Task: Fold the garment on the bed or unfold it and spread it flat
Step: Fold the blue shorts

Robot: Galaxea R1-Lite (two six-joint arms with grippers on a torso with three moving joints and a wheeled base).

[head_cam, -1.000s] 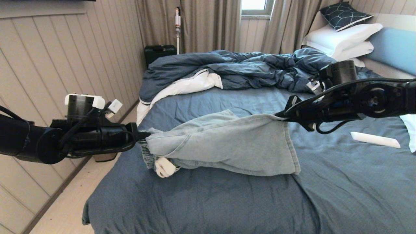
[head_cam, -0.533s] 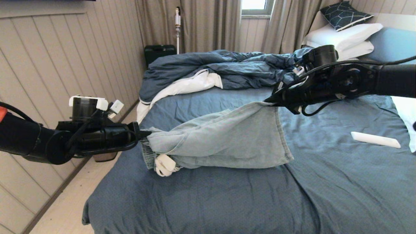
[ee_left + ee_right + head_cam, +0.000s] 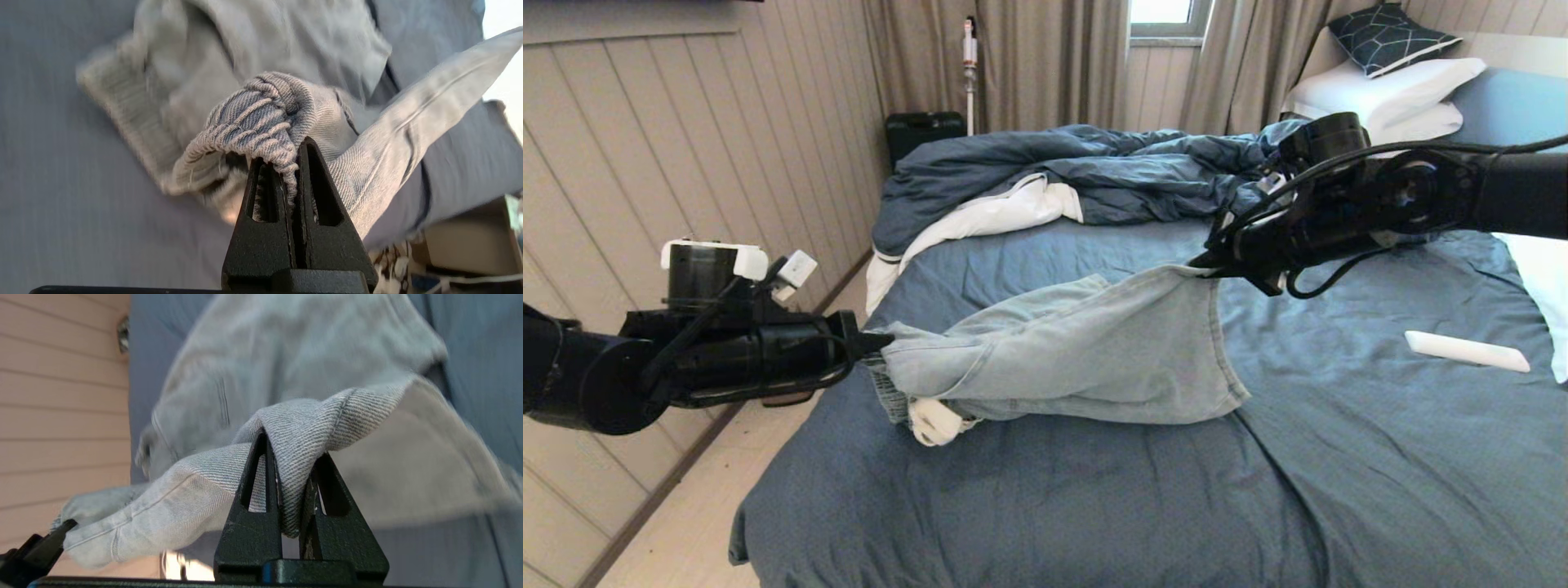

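A: Where are the shorts [image 3: 1078, 351]?

B: Mid-frame in the head view, stretched between the two arms above the bed [image 3: 1380, 457], the lower edge sagging onto the sheet.

A: What is the left end effector [image 3: 876, 341] doing?

B: At centre left, it is pressed together on the gathered waistband; the left wrist view shows ribbed cloth pinched between the fingers [image 3: 265, 196].

A: And the right end effector [image 3: 1205, 265]?

B: Right of centre and higher up, it pinches a fold of the leg hem, so the shorts slope up toward it. In the right wrist view the denim is clamped between its fingers [image 3: 253, 498].

A: Anything else on the bed?

B: A rumpled duvet [image 3: 1094, 175] across the top, pillows [image 3: 1380, 90] at upper right, and a white bar [image 3: 1466, 351] on the sheet at the right, well apart from the shorts.
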